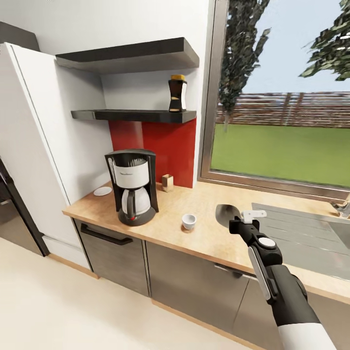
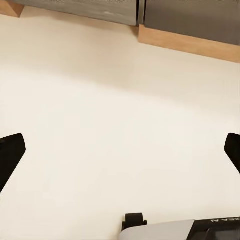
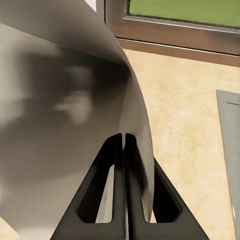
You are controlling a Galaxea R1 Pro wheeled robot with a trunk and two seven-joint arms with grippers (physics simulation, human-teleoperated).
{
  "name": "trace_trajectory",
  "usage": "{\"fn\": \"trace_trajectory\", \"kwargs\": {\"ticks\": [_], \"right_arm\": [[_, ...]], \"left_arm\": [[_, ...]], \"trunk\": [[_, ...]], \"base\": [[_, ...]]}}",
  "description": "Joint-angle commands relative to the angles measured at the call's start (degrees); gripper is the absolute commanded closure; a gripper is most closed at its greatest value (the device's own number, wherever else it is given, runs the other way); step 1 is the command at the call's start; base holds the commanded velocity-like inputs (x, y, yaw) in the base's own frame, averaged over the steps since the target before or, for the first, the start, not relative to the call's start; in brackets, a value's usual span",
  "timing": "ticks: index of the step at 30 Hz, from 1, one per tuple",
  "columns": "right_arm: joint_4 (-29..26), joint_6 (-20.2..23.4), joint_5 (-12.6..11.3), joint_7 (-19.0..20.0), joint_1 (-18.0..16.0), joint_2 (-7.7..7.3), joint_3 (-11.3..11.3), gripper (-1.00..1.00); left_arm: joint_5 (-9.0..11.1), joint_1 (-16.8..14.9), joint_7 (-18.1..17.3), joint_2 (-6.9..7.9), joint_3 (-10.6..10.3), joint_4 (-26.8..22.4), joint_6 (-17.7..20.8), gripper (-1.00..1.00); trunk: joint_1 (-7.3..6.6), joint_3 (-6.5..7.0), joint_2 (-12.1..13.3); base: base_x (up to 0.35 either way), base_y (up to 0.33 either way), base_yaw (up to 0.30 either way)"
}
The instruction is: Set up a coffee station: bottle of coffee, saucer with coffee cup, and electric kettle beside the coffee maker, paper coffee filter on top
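Note:
The black coffee maker [image 1: 132, 187] stands on the kitchen countertop [image 1: 204, 243] at the left. A white saucer [image 1: 102, 191] lies behind it by the wall, and the white coffee cup [image 1: 189, 221] stands alone to its right. The bottle of coffee [image 1: 177, 94] is on the lower black kitchen shelf [image 1: 136, 115]. My right gripper [image 1: 236, 219] hovers over the counter right of the cup, shut on the paper coffee filter [image 1: 226, 213]; its sheet [image 3: 65, 100] spreads past the closed fingers [image 3: 107, 165]. My left gripper [image 2: 120, 155] hangs open over the floor. The electric kettle is out of view.
A steel sink [image 1: 301, 233] is set into the counter at the right under a big window [image 1: 287, 97]. A small wooden block [image 1: 167, 182] sits by the red backsplash. A tall white cabinet [image 1: 43, 131] borders the counter's left end.

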Motion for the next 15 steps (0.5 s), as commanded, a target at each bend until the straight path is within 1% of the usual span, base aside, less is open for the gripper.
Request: {"fn": "trace_trajectory", "kwargs": {"ticks": [1,7,15], "right_arm": [[-0.08,0.32,-0.10,-0.28,-0.05,-0.02,0.06,1.00],[-0.09,0.32,-0.07,-0.28,-0.05,-0.02,0.06,1.00],[-0.01,0.32,0.11,-0.28,-0.05,-0.23,0.03,1.00]], "left_arm": [[-0.40,-0.05,0.00,0.01,0.01,0.02,-0.19,-1.00],[-0.40,-0.04,0.01,0.01,0.01,0.02,-0.20,-1.00],[-0.42,-0.01,-0.01,0.01,0.01,0.02,-0.35,-1.00]], "trunk": [[0.04,-0.08,-0.13],[0.04,0.36,-0.13],[0.04,0.48,-0.13]], "base": [[0.000,0.000,0.000],[0.000,0.000,0.000],[0.000,0.000,0.000]]}}
